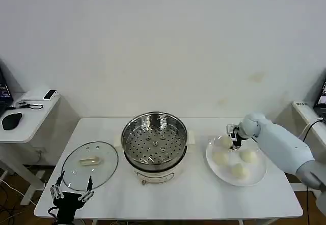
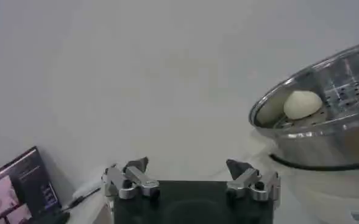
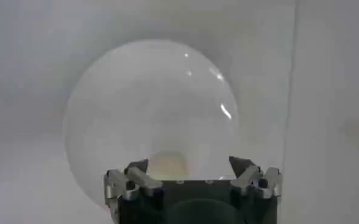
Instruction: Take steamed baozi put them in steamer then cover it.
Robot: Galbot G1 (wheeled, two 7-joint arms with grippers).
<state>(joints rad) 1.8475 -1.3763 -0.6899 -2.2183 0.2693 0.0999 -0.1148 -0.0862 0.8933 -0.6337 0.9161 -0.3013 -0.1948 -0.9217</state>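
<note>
Our right hand (image 1: 235, 136) is down, spread open, at the plate (image 1: 260, 173) by the surface's right edge, starting to close on the back bun (image 3: 166, 165). Clenching hard could dent the soft bun; a skewed grip could nudge it into its neighbours. Our left hand (image 1: 71, 193) waits open at the front-left corner beside the lid (image 1: 89, 165).

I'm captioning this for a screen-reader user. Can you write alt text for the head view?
The right gripper is down, open, at a white plate of four buns on a white table. An empty steel steamer stands mid-table, its glass lid lying flat to its left, with the open left gripper at the near edge by the lid.
</note>
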